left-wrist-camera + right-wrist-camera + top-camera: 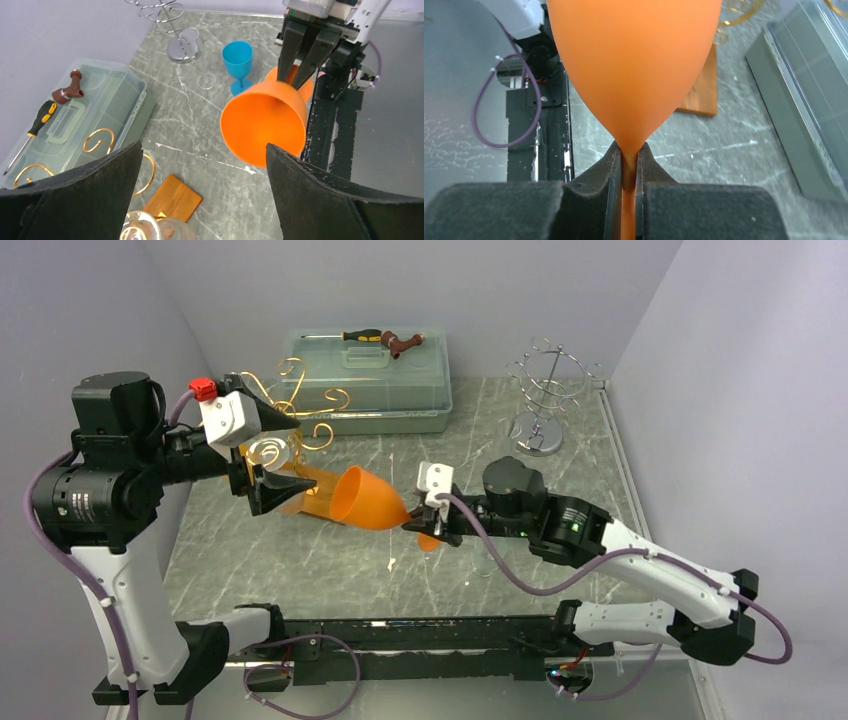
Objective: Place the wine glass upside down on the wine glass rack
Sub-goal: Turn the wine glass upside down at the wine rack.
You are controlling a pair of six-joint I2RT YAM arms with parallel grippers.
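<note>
An orange wine glass hangs on its side above the table, its bowl pointing left. My right gripper is shut on its thin stem; in the right wrist view the pads pinch the stem just below the bowl. The gold wire wine glass rack stands on a wooden base at the back left, with a clear glass on it. My left gripper is open beside that rack, holding nothing. The orange bowl's mouth faces it, just beyond its fingertips.
A clear plastic box with a screwdriver on its lid stands at the back. A silver wire rack is at the back right. A blue wine glass stands upright on the marble table, behind the right arm.
</note>
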